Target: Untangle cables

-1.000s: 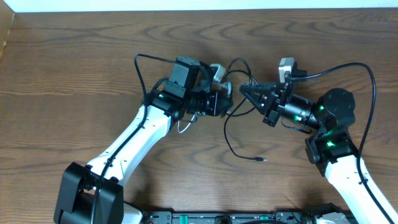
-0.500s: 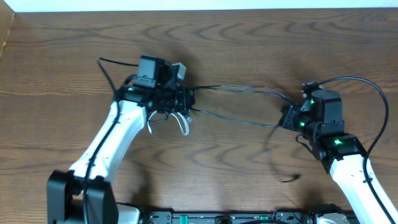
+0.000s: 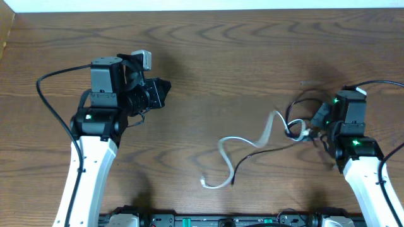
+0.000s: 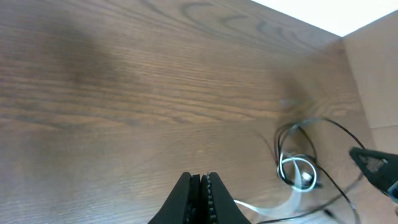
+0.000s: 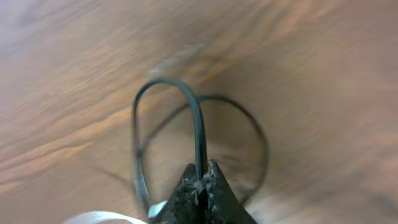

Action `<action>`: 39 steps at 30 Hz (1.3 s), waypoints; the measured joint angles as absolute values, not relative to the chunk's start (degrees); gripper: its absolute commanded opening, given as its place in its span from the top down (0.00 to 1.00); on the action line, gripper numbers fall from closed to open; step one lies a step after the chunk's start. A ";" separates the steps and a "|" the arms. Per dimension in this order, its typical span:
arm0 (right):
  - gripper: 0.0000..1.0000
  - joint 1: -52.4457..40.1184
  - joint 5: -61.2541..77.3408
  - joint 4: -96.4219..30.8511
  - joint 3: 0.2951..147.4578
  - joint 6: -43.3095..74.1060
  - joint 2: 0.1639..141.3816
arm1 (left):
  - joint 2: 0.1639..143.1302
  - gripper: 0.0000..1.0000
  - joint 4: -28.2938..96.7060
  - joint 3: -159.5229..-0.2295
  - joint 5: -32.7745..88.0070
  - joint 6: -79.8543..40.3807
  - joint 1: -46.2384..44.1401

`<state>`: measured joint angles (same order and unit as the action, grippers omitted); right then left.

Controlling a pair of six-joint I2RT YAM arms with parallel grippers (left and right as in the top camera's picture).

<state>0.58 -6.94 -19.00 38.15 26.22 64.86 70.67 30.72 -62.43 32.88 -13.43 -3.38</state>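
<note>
L gripper (image 3: 165, 89) sits far-left over bare table (image 3: 252, 50), pointing right; jaws pressed together w/ nothing between them, seen clearly in the left wrist view (image 4: 200, 182); it's well apart from the cables.

R gripper (image 5: 200, 177) is at the right side, pointing left; jaws pinched on a black cable (image 5: 198, 134), which rises from the tips and arches over into a loop; a second thinner black loop crosses behind it, but the wrist view is blurred, so whether that's the same cord or another I can't tell.

White cable (image 3: 243, 140) lies on the table centre-right; its far end curls in a small loop just beside the R gripper, mixed in w/ the black loops; from there it runs left and nearer in an S-curve, its near end lying free at centre-near.

A black cable strand (image 3: 265, 150) leaves the bundle by the R gripper and trails left and nearer, ending just beside the white cable's near end; the two run close together along part of that stretch.

In the left wrist view the white loop (image 4: 298, 171) and black loops (image 4: 297, 132) show at the right, w/ the R gripper's tip just right of them.
</note>
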 measured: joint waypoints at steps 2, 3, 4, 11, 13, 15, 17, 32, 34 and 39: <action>0.99 0.51 1.98 -15.64 38.20 24.01 64.86 | 70.96 0.92 31.00 -62.43 33.69 -13.45 -3.40; 0.99 0.36 6.83 -13.50 38.11 22.52 64.86 | 71.24 0.90 31.27 -62.43 34.00 -13.43 -3.44; 0.99 0.34 12.27 -11.14 38.00 20.60 65.01 | 71.61 0.83 31.59 -62.43 34.24 -13.45 -3.53; 0.99 -6.39 53.65 11.99 38.13 11.88 65.23 | 76.88 0.56 33.04 -62.43 34.61 -13.41 -6.48; 0.99 -8.45 58.48 16.51 38.13 11.42 65.23 | 78.54 0.51 33.04 -62.43 34.63 -13.30 -8.12; 0.99 -10.09 61.73 19.07 38.17 11.49 65.21 | 80.23 0.48 33.01 -62.43 34.61 -13.39 -10.07; 0.99 -10.55 61.08 19.81 38.17 11.46 65.21 | 81.43 0.42 32.75 -62.43 34.61 -13.28 -11.55; 0.99 -10.68 32.21 -2.44 38.22 13.17 65.23 | 90.98 0.25 32.29 -62.43 34.57 -13.26 -15.27; 0.99 -10.68 29.50 -3.44 38.22 13.19 65.23 | 93.01 0.25 32.12 -62.43 34.57 -13.26 -15.55; 0.99 -10.68 26.98 -4.03 38.22 13.19 65.23 | 97.06 0.25 30.68 -62.43 34.57 -13.26 -16.71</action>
<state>-10.68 26.98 -4.03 38.22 13.19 65.23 97.06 30.68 -62.43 34.57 -13.26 -16.71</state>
